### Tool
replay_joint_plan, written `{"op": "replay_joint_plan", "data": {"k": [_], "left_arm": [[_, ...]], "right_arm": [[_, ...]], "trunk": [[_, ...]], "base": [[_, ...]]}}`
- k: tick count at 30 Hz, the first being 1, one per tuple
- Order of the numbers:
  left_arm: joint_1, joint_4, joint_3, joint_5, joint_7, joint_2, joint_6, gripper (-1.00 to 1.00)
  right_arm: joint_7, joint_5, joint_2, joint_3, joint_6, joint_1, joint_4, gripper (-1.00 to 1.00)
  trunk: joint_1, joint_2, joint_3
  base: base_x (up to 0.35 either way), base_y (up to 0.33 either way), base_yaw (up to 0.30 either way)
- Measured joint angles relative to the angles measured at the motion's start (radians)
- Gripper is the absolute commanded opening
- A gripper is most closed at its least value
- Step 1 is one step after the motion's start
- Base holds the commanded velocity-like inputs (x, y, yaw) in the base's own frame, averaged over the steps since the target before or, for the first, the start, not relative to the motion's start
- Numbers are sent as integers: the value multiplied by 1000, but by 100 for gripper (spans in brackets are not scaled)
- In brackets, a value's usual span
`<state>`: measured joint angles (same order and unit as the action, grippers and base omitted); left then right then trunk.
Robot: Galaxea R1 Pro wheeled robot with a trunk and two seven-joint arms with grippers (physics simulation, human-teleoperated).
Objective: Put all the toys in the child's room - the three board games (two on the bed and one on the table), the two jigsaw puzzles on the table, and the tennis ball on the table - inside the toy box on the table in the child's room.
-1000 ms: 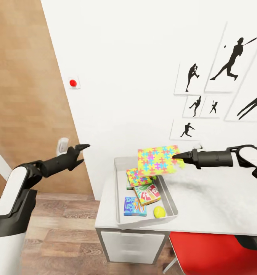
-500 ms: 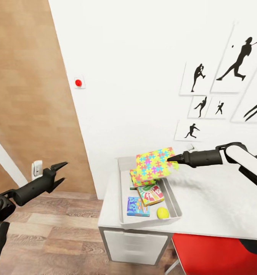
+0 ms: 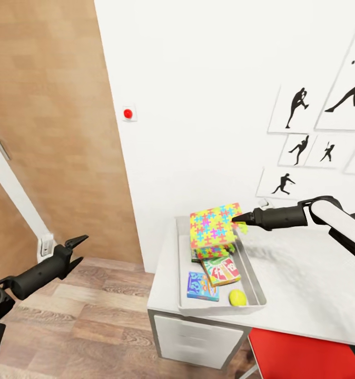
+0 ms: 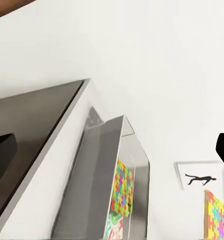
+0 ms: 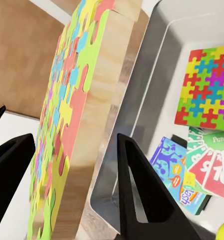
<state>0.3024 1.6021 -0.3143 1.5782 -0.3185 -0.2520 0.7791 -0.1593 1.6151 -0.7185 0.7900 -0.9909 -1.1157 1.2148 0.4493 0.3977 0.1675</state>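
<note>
Puzzle [image 3: 214,225] hangs at frame centre, pinched by its edge between the right gripper [image 3: 236,217] fingers directly above the toy box [image 3: 183,273], likely so that release drops it inside. Left gripper [image 3: 75,249], lower left, holds nothing, fingers spread, clear of the table [image 3: 304,284].

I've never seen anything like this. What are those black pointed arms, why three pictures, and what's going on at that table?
It is a simulated two-armed robot tidying toys. The big picture looks down from its head; the other two come from cameras beside each hand. The right gripper pinches a bright jigsaw puzzle by its edge, above a grey toy box on the white table. In the box lie a second puzzle, a blue game box, a card game box and a yellow tennis ball. The left gripper hangs open and empty over the wooden floor.
</note>
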Motion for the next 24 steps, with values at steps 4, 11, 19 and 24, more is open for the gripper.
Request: {"op": "replay_joint_plan", "data": {"k": [4,11,19,24], "left_arm": [[-14,-1,-1,-16,3,2,0,100],[-48,-4,-5,-30,5,3,-2,100],[-74,-6,-11,-45,6,4,-8,100],[-78,-9,-11,-73,8,6,-10,100]], "right_arm": [[-4,-1,0,0,0,-6,-2,-100],[-26,-2,-5,-1,0,-14,-4,-100],[-93,-28,-17,-1,-1,-10,-4,-100],[-107,-61,-14,2,-1,-6,-5,-100]], "trunk": [[0,0,0],[0,0,0],[0,0,0],[0,0,0]], "base": [[0,0,33],[0,0,11],[87,-83,3],[143,-117,1]]}}
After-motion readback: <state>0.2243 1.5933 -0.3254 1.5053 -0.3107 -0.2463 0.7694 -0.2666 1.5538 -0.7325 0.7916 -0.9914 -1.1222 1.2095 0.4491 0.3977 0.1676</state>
